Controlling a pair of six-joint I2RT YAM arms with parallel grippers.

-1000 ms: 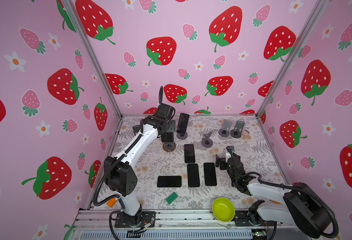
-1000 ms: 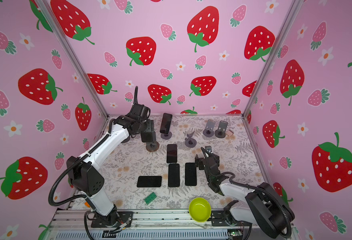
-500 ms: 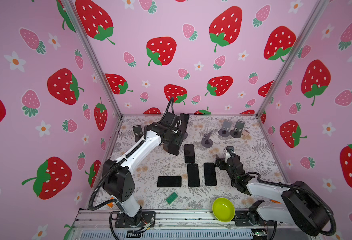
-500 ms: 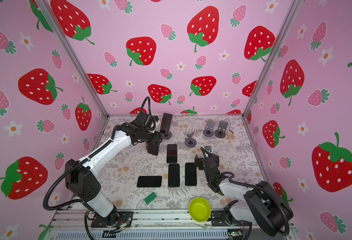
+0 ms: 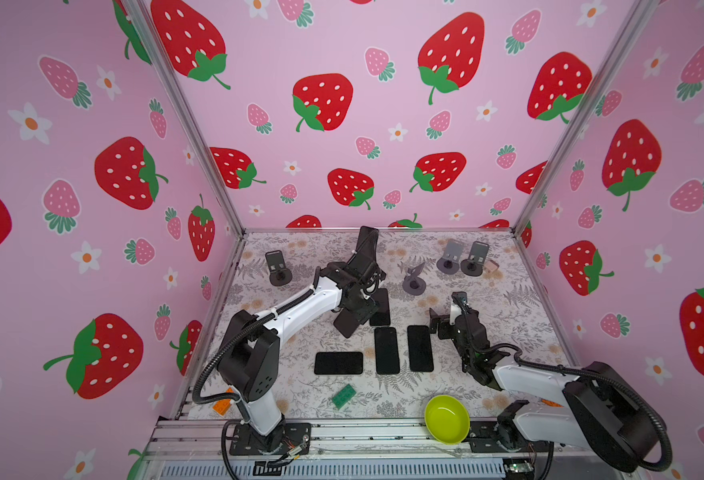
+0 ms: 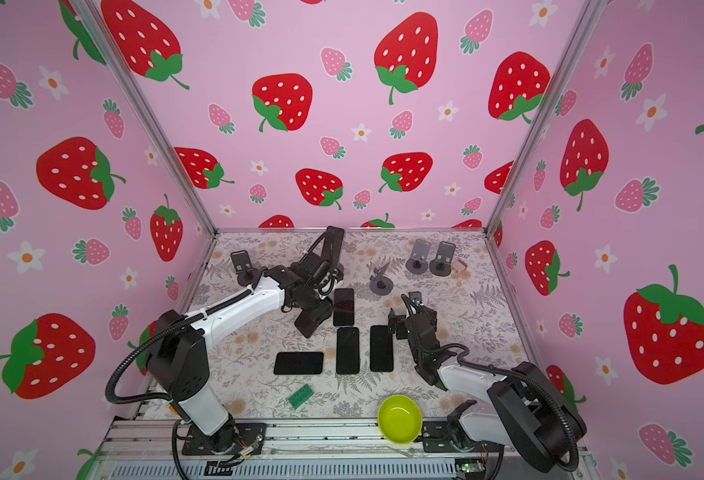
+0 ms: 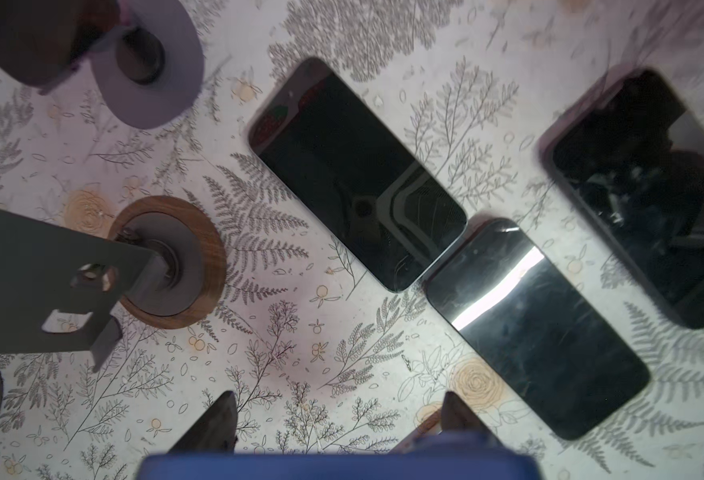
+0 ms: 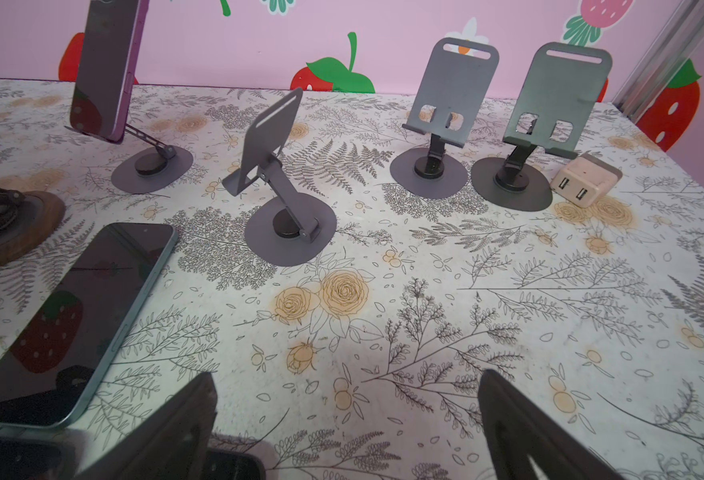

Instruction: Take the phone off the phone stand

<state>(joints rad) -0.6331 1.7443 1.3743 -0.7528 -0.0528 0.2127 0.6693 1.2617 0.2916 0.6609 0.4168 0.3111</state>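
Left wrist view, left hand point(image 7: 338, 415): fingers partly closed, pinching a dark slab phone point(image 7: 333, 467).
Phone, place: in both top views it hangs under the hand over the middle of the bench point(image 5: 345, 326), off any stand. It is just beside the rearmost of four black phones lying flat point(image 5: 386, 350). Whether its low end touches the bench cannot be told.
Phone, long axis: diagonal in the top views and tilted, with the low end toward the front-left corner and the upper end hidden by the hand.
Phone, look: black from above, with a blurred blue edge nearest the wrist camera.
Nearest stand: a round wooden-based phone stand with a grey plate point(image 7: 167, 262) stands empty near the hand.
Right hand point(image 8: 348, 395): fingers spread wide and holding nothing, low over the right side of the bench.
Back row: a purple-edged phone point(image 8: 105, 70) leans upright on a grey metal stand point(image 8: 151, 166).
Bench: a white cover printed with grey ferns and tan roses point(image 5: 508, 299).
Room: pink walls with red strawberries point(image 5: 323, 102) on three sides.
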